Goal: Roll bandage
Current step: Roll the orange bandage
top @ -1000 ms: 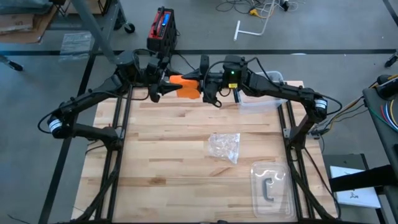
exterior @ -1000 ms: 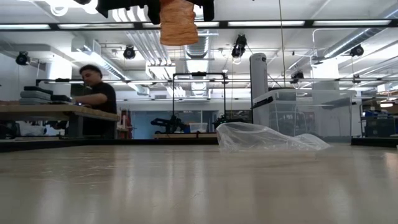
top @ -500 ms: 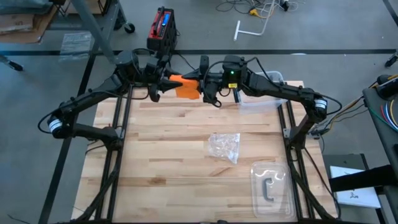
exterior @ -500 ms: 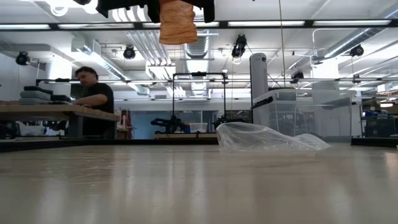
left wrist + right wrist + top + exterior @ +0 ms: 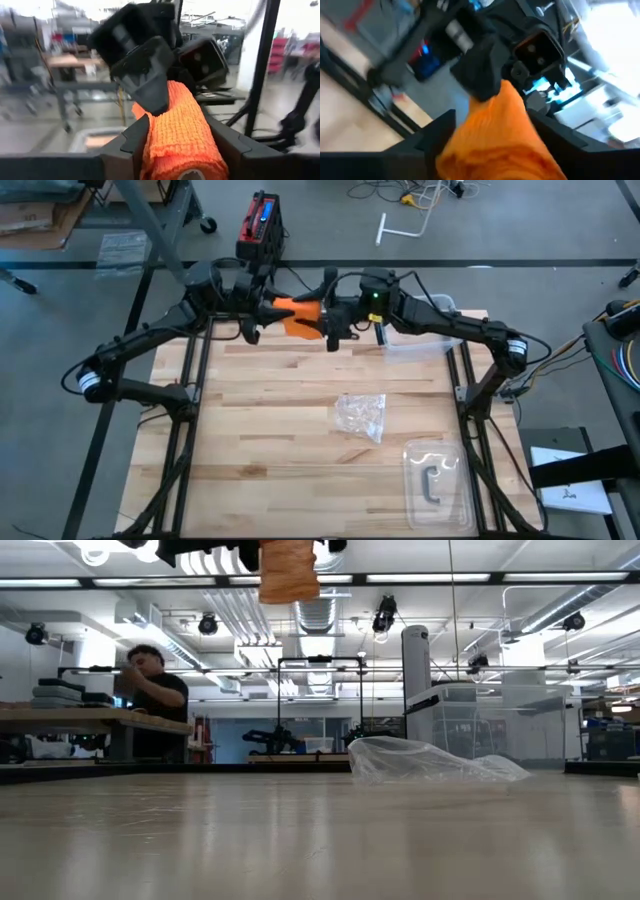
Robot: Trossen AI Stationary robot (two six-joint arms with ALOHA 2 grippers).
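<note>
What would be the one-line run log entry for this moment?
bandage: rolled, held in air | left end effector: shut on bandage | right end effector: at bandage, grip unclear | wrapper: on table

Bright orange waffle-textured bandage, pale striped wooden table, clear crinkled wrapper.

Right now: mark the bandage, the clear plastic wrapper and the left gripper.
bandage (image 5: 300, 319), high view, middle of the orange fabric.
clear plastic wrapper (image 5: 362, 416), high view, centre of the crumple.
left gripper (image 5: 262, 311), high view, between its fingertips.

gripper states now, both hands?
Left hand: shut on the bandage, held above the table's far edge.
Right hand: against the bandage; grip cannot be told.
</note>
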